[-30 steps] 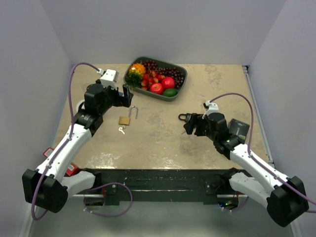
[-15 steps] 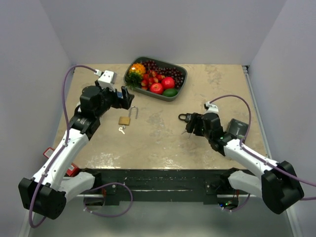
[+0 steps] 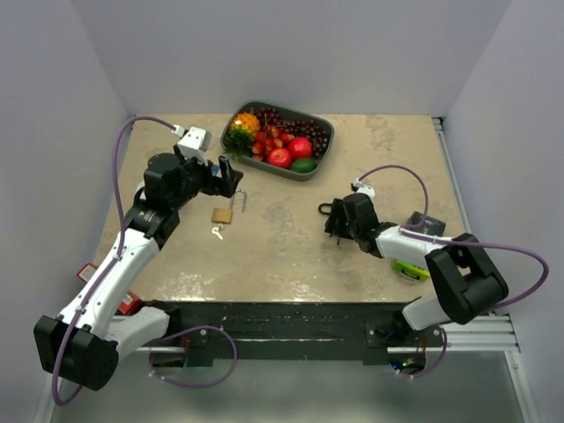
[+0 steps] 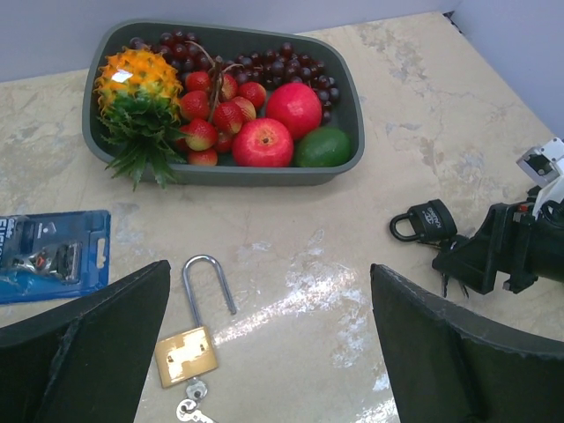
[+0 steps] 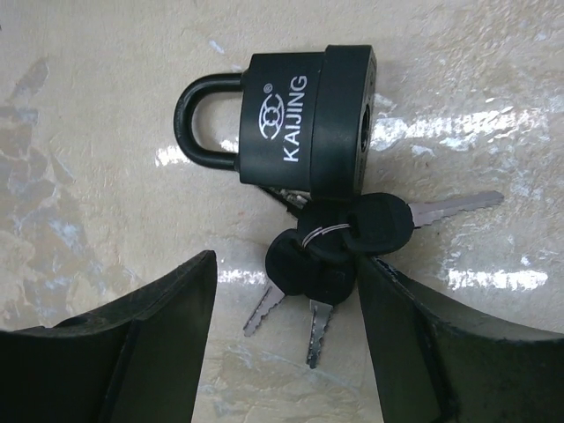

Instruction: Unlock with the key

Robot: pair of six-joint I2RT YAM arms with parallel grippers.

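A black padlock (image 5: pixel 308 119) lies on the table with its shackle closed, and a ring of black-headed keys (image 5: pixel 339 242) lies against its body. My right gripper (image 5: pixel 284 295) is open, low over the keys, with a finger on each side and nothing held. In the top view the right gripper (image 3: pixel 339 222) sits just in front of the black padlock (image 3: pixel 328 210). A brass padlock (image 4: pixel 186 354) with its shackle swung open lies under my left gripper (image 4: pixel 269 352), which is open and empty. A small silver key (image 4: pixel 189 404) sticks out of the brass padlock's base.
A grey tray (image 3: pixel 319 163) of fruit stands at the back centre. A blue packet (image 4: pixel 48 254) lies left of the brass padlock. A green object (image 3: pixel 411 269) lies by the right arm. A red object (image 3: pixel 85 271) sits at the table's left edge.
My right arm has stretched out low and its gripper has come down over the black padlock's keys. My left gripper has shifted slightly and stays above the brass padlock.
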